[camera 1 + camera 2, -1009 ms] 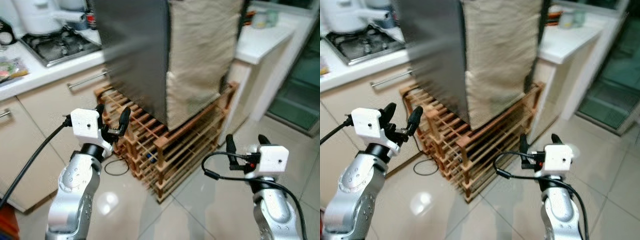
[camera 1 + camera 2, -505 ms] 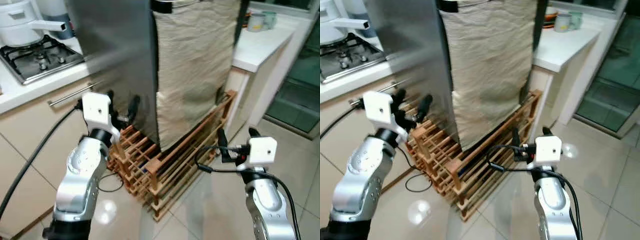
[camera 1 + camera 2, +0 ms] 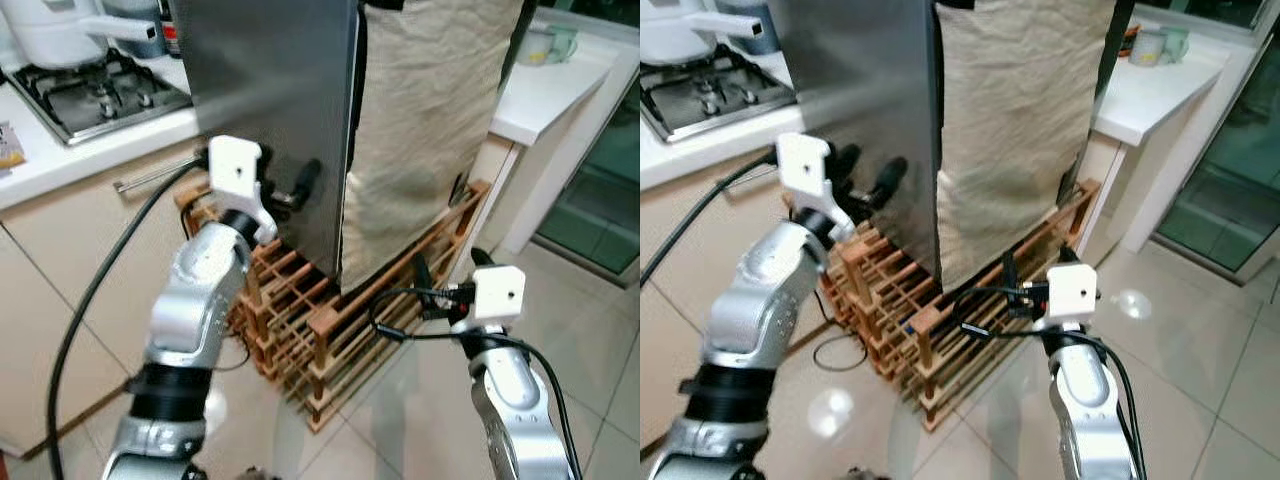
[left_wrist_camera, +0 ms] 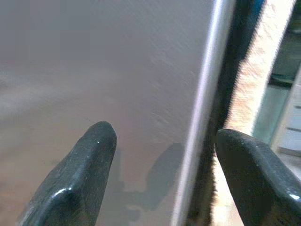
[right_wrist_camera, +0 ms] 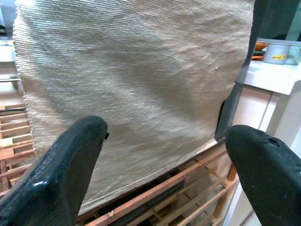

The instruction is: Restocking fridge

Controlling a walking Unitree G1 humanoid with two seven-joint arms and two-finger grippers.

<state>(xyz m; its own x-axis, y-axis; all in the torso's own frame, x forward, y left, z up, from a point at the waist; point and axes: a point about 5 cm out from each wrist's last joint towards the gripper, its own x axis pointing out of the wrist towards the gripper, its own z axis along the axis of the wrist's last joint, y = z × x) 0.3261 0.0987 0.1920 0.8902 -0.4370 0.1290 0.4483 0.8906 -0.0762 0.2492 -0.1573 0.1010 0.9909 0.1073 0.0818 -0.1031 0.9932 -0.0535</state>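
The fridge (image 3: 270, 100) is a tall grey steel box on a wooden rack (image 3: 300, 310). A beige cloth (image 3: 430, 130) hangs over its adjoining face. My left gripper (image 3: 868, 172) is raised against the grey face, open. In the left wrist view the left gripper (image 4: 162, 155) has its fingers on either side of the bright vertical edge (image 4: 202, 117) and the dark gap beside it. My right gripper (image 3: 447, 268) is lower, open and empty, and points at the cloth (image 5: 141, 70) from a short way off.
A gas hob (image 3: 100, 95) with a white pot (image 3: 60, 30) sits on the counter at left, above a cabinet handle (image 3: 150, 175). At right a white counter (image 3: 540, 95) holds cups (image 3: 548, 42), and beyond it is a glass door (image 3: 610, 190). The floor is glossy tile.
The camera has shifted and come nearer the fridge. My left gripper has moved forward to the grey face by its edge. The right gripper moved closer to the cloth.
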